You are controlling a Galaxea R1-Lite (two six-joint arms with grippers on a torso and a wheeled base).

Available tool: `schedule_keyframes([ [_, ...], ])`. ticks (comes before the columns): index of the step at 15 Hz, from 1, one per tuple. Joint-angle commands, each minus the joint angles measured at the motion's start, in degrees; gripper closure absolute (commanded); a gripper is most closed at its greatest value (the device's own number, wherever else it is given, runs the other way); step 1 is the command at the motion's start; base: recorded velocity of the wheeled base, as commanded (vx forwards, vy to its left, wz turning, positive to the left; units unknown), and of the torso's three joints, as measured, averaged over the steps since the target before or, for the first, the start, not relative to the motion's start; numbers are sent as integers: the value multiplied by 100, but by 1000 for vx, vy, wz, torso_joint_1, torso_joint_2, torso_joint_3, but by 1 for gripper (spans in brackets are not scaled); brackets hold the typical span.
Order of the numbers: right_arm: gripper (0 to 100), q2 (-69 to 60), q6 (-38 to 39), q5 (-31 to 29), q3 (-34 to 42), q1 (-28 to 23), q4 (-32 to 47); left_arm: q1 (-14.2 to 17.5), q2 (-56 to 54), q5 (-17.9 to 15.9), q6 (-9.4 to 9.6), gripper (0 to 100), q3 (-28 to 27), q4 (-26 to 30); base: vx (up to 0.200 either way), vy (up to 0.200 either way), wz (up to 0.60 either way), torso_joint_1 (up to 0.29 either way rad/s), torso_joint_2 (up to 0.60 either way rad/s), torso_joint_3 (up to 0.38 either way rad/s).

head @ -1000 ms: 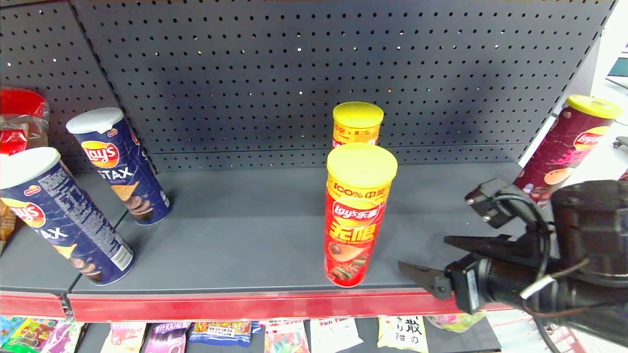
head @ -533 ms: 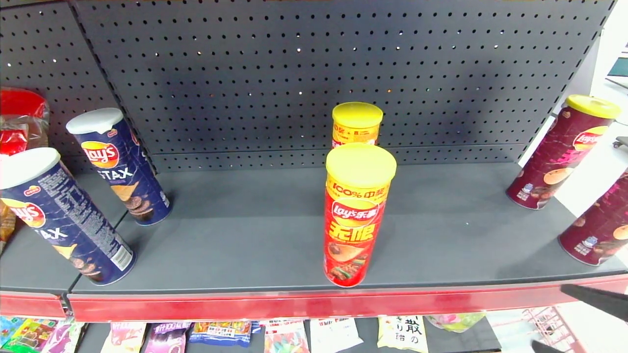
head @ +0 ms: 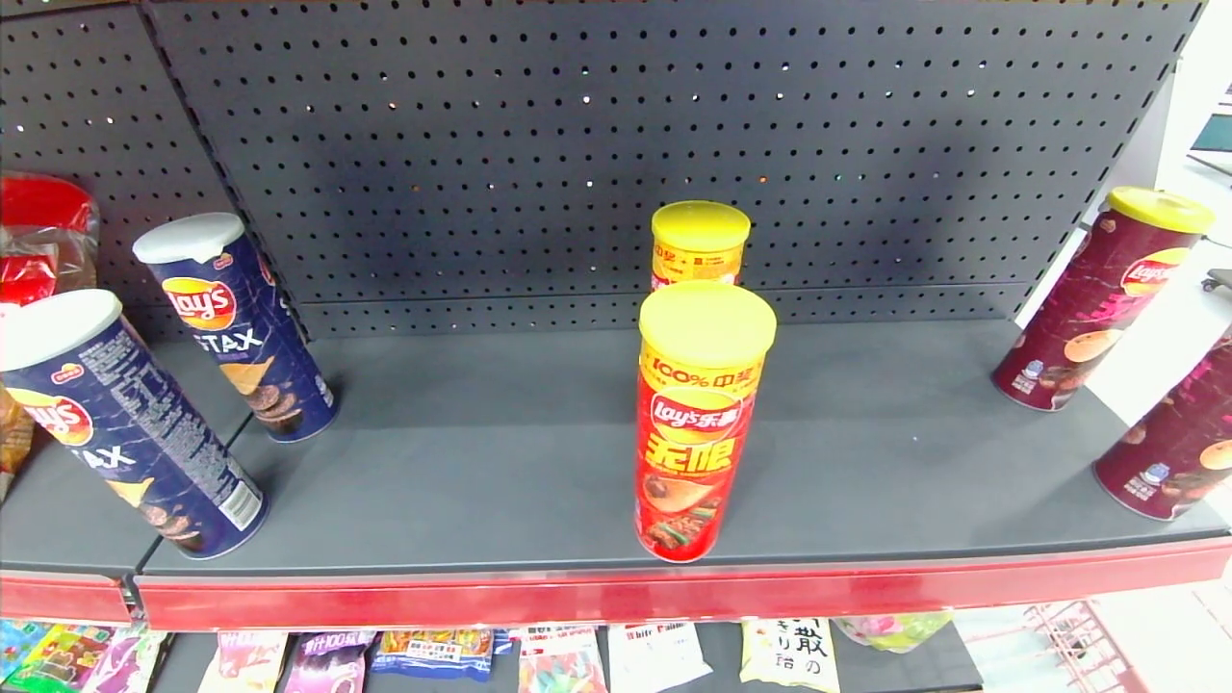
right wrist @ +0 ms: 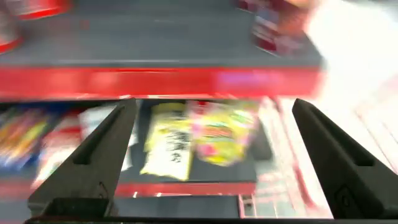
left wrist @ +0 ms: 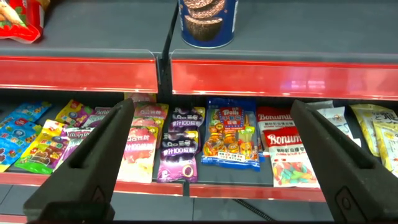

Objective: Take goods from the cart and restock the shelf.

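Note:
On the grey shelf (head: 500,481) a red chip can with a yellow lid (head: 701,423) stands upright near the front edge, and a second one (head: 700,241) stands behind it. My left gripper (left wrist: 211,162) is open and holds nothing. It hangs in front of the red shelf edge (left wrist: 249,78), facing the candy packets (left wrist: 230,140) on the lower shelf. My right gripper (right wrist: 214,158) is also open and holds nothing. It sits below the red shelf edge (right wrist: 161,81), near the shelf's right end, with snack bags (right wrist: 217,134) beyond it.
Two blue chip cans (head: 236,327) (head: 115,423) stand at the shelf's left, one of them also in the left wrist view (left wrist: 208,22). Two maroon cans (head: 1097,298) (head: 1174,443) stand at the right. A perforated back panel (head: 577,144) closes the rear. A pink wire frame (head: 1078,645) shows low on the right.
My right arm has drawn back to the right and down, out of the head view, with its gripper open. The cans on the shelf have not moved.

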Motion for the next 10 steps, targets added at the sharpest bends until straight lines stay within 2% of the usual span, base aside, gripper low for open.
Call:
schedule_keyframes([
  [1,0,-311,-49,451,159,-62,-45,1,9,8,-8,0,-6,2,0,0,0,0,0,0],
  [2,0,-311,-251,1224,167,-62,-80,1,9,-1,1,0,-6,2,0,0,0,0,0,0],
  [3,0,-311,-436,1453,194,-62,-159,1,9,-1,-8,0,2,2,0,0,0,0,0,0],
  [4,0,-311,-410,1426,211,-71,-177,1,9,8,-8,0,2,2,0,0,0,0,0,0],
  [5,0,-249,-330,1101,229,-97,-177,1,9,8,1,0,2,2,0,0,0,0,0,0],
  [6,0,-293,-357,371,361,-71,-229,1,9,-1,-8,0,2,2,0,0,0,0,0,0],
  [10,0,-302,-128,336,405,-71,-326,1,9,-1,1,0,-6,2,0,0,0,0,0,0],
])
